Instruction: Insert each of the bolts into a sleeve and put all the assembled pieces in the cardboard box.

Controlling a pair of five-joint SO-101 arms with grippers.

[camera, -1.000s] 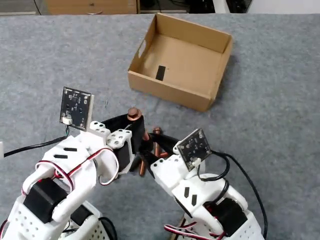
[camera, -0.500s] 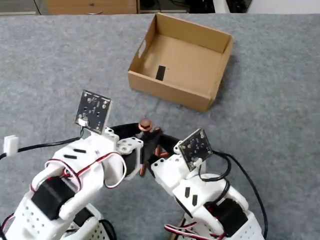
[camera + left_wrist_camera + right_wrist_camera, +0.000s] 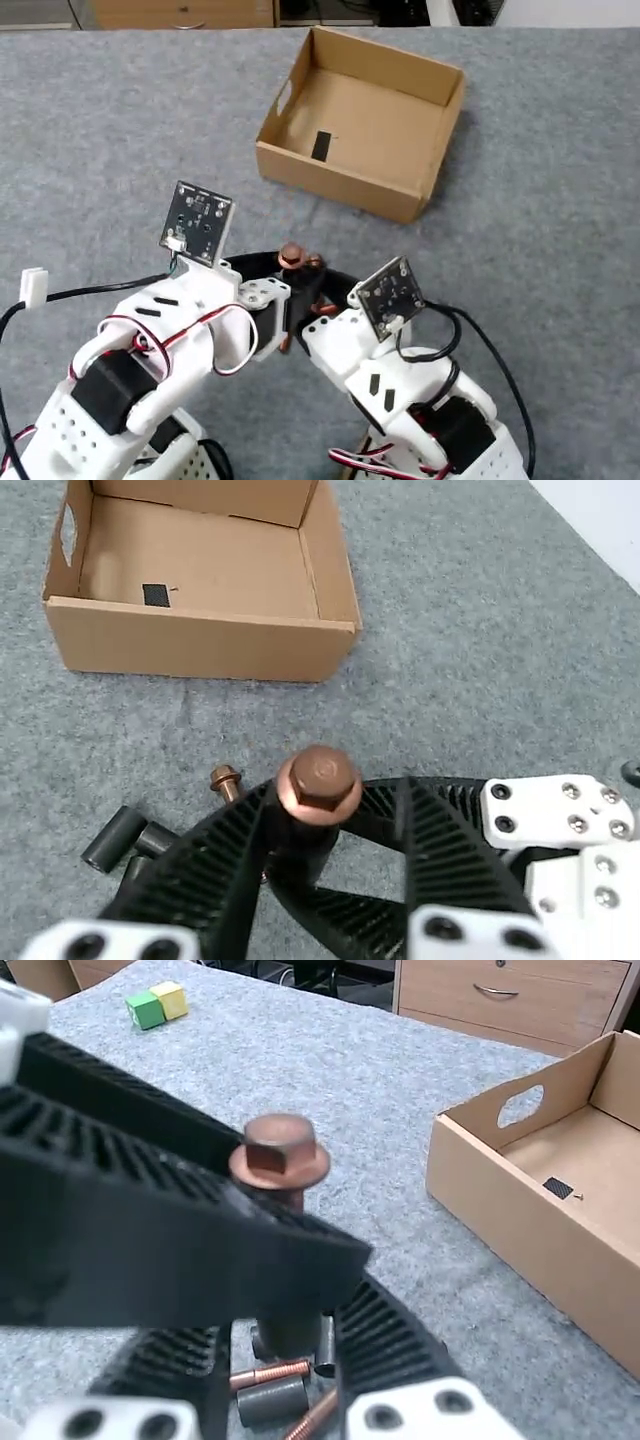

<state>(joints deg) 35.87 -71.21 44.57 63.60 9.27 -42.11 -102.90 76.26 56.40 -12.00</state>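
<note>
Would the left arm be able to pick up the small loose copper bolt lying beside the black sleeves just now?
Probably not: the left gripper is still opening around another copper flange-head bolt, though the small loose copper bolt lies uncovered nearby.

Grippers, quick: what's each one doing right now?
Left gripper: opening around the copper bolt, held upright.
Right gripper: shut on a dark sleeve directly under that bolt.
</note>
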